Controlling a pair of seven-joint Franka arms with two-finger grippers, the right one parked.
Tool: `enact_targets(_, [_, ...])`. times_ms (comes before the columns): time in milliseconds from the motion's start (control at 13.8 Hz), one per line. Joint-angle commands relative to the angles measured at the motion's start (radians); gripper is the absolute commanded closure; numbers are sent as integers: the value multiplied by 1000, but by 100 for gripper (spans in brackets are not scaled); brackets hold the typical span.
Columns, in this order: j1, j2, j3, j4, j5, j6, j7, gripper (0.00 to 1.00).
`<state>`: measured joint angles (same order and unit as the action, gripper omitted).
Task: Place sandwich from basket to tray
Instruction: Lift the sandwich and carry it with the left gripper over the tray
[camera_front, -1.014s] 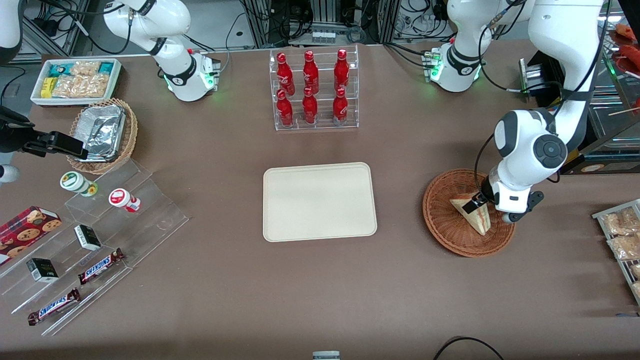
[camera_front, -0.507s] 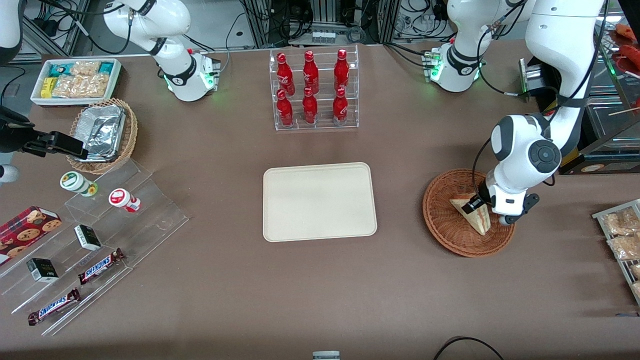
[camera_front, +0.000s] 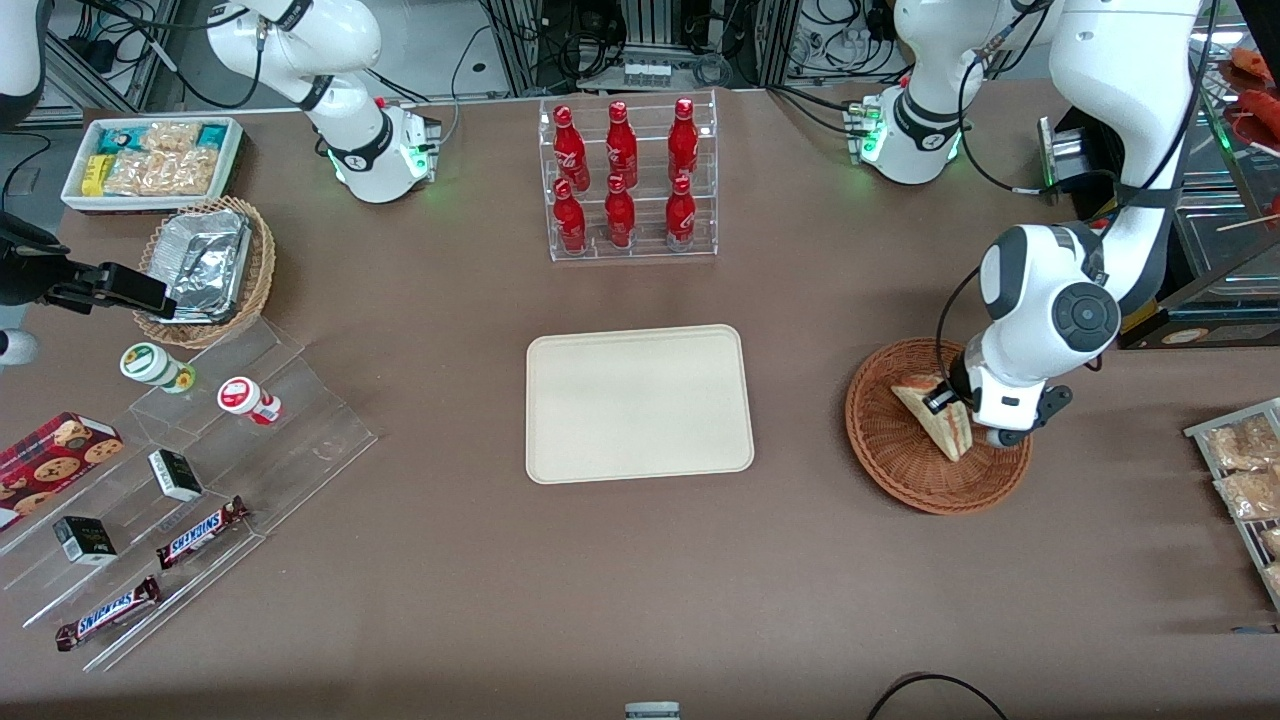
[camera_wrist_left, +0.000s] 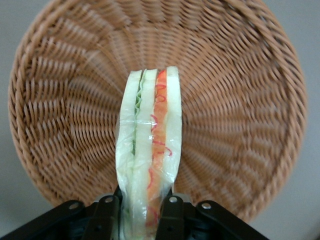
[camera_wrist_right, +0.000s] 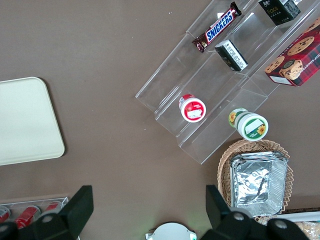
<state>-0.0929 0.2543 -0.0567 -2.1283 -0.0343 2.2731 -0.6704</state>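
My left gripper (camera_front: 948, 398) is shut on the clear-wrapped sandwich (camera_front: 932, 416), a pale bread wedge with red and orange filling, held in the round reddish-brown wicker basket (camera_front: 885, 450). In the left wrist view the black fingers (camera_wrist_left: 104, 216) press both sides of the sandwich (camera_wrist_left: 149, 150), with the basket (camera_wrist_left: 240, 110) below it. The flat cream-beige tray (camera_front: 638, 402) lies at the table's middle, toward the parked arm from the basket.
A clear rack of red bottles (camera_front: 628, 180) stands farther from the front camera than the tray. A wire rack of snack packets (camera_front: 1245, 478) lies at the working arm's end. Stepped acrylic shelves with candy bars (camera_front: 170, 500) and a tan foil-container basket (camera_front: 208, 268) lie toward the parked arm's end.
The gripper has come down a little and closed on the sandwich, which has shifted slightly away from the front camera.
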Motion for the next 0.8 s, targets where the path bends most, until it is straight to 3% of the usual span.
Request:
enact_targets(0, [-65, -17, 6, 77, 10, -136, 51, 100])
enact_targets(362, [-198, 0, 1, 171, 4, -191, 45, 100])
enact_targets(725, [-350, 107, 1, 309, -4, -193, 14, 100])
